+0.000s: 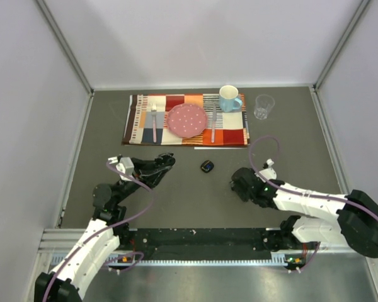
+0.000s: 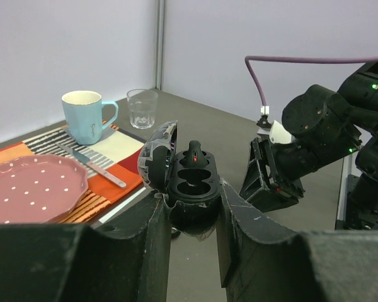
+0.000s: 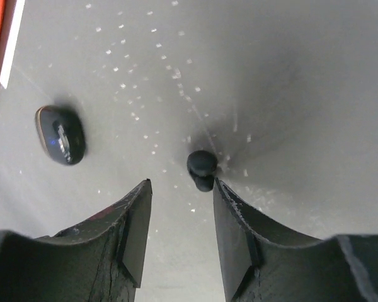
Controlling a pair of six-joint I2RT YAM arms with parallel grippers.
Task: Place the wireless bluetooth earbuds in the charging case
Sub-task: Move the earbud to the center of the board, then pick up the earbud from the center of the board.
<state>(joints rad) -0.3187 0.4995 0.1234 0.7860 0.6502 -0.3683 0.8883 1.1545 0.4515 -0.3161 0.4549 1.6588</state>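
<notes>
The black charging case (image 2: 190, 182) hangs above the table with its lid (image 2: 156, 154) flipped open, and my left gripper (image 2: 190, 201) is shut on its body. One earbud (image 2: 194, 154) with a red light sits in the far slot; the two nearer hollows are bare. A second tiny black earbud (image 3: 201, 168) lies on the grey table, just past the right fingertip (image 3: 222, 192) of my right gripper (image 3: 179, 182), which stands open with nothing between its fingers. From above, the left gripper (image 1: 164, 162) and right gripper (image 1: 236, 184) face each other mid-table.
A closed black oval case (image 1: 207, 166) with a blue light lies between the arms, and it also shows in the right wrist view (image 3: 60, 135). Behind it is a striped placemat (image 1: 138, 119) with a pink plate (image 1: 187, 119), cutlery, a blue mug (image 1: 230, 99) and a glass (image 1: 263, 106).
</notes>
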